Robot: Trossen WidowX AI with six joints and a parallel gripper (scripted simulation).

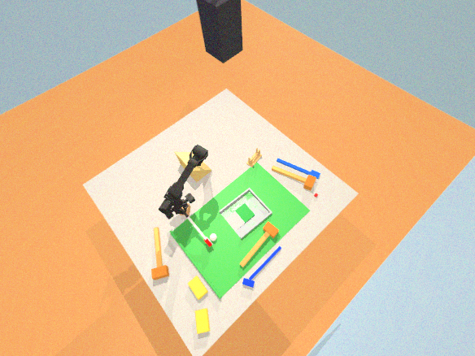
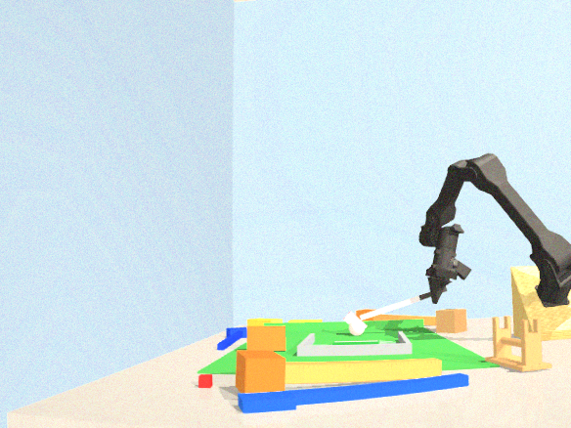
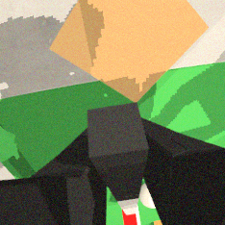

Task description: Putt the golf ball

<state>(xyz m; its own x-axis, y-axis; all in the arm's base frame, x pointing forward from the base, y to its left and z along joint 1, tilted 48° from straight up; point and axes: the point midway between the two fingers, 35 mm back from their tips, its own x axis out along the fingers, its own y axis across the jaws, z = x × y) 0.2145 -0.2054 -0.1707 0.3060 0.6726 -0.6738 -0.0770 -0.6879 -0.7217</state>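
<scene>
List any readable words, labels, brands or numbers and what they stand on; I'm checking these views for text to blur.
None: no view shows words, numbers, logos or signs. The red putter, golf ball, raised green, tool, orange mallets, blue putters and yellow blocks are all plain coloured surfaces.

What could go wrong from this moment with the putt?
1. The tool grips the red putter at the very end of its shaft, so the putter may twist on contact.
2. The orange mallet lies beside the raised green; a skewed golf ball may hit it.
3. A stroke that is too hard may send the ball over the green.
</scene>
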